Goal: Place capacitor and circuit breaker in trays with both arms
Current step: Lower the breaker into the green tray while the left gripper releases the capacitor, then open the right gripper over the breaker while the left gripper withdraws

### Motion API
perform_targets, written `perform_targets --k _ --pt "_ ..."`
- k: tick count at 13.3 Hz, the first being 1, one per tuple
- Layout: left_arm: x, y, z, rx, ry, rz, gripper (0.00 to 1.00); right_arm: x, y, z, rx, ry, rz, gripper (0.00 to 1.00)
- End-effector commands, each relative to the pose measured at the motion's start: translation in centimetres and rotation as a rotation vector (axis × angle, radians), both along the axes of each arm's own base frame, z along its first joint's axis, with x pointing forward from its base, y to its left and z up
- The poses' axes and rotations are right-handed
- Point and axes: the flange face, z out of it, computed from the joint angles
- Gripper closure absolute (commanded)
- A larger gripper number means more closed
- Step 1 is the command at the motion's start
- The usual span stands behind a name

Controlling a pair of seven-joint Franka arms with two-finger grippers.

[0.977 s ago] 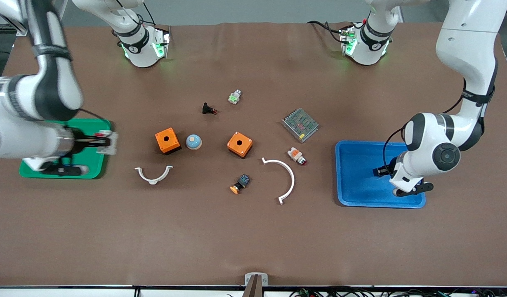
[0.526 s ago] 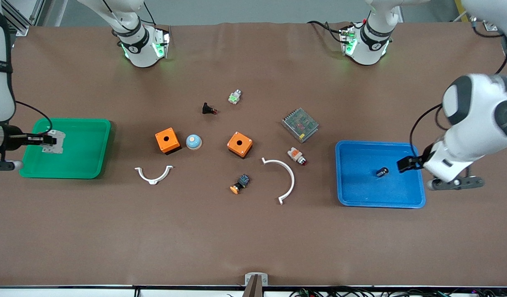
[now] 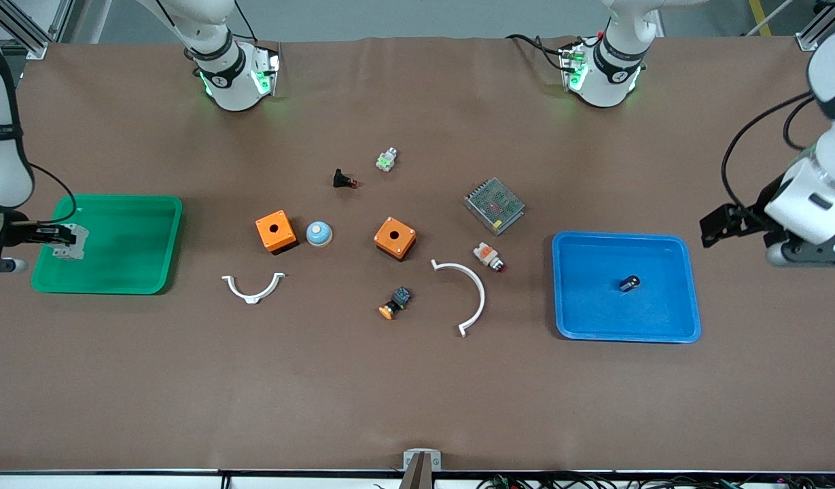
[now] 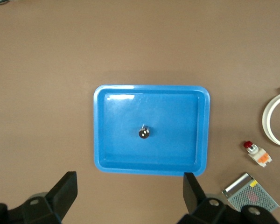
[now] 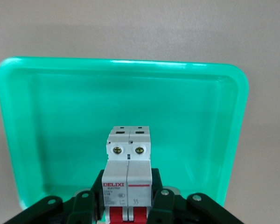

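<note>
The capacitor [image 3: 629, 283], a tiny black cylinder with a silvery end, lies in the blue tray [image 3: 662, 333]; it also shows in the left wrist view [image 4: 144, 133] in the same tray [image 4: 102, 130]. My left gripper [image 3: 715, 227] is open and empty, up over the bare table past the tray's edge toward the left arm's end [image 4: 129, 191]. My right gripper [image 3: 58, 236] is shut on the white-grey circuit breaker [image 3: 76, 242] over the green tray [image 3: 138, 278], at its edge toward the right arm's end. In the right wrist view the breaker [image 5: 129, 170] sits between my fingers [image 5: 161, 203] over the tray [image 5: 200, 116].
In the middle of the table lie two orange boxes [image 3: 276, 231] [image 3: 395, 238], a blue-white dome [image 3: 318, 233], two white curved brackets [image 3: 253, 288] [image 3: 468, 292], a metal mesh unit [image 3: 494, 205], a white-orange button part [image 3: 488, 256], a black-blue switch [image 3: 395, 303] and a black push-button [image 3: 342, 180].
My left gripper let go of the capacitor in the blue tray, rose and moved off toward the left arm's end. My right gripper carried the circuit breaker across the green tray toward the right arm's end.
</note>
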Motion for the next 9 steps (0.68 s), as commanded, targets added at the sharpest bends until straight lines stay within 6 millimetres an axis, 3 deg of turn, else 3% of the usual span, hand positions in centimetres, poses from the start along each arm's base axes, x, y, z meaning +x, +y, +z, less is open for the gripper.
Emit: perform_targets --k 1,5,9 --pt "-3.0 -0.5 3.3 0.013 0.006 -0.031 0.0 -1.9 0.5 -2.3 -0.025 -0.037 0.024 0.79" --pt "-5.6 -1.4 4.4 0.002 0.055 -0.018 0.0 -1.7 0.3 -5.3 -0.032 -0.057 0.027 0.79" --pt "-6.0 -1.3 4.9 -0.03 0.051 -0.009 0.0 -1.8 0.3 -7.4 -0.021 -0.052 0.009 0.78"
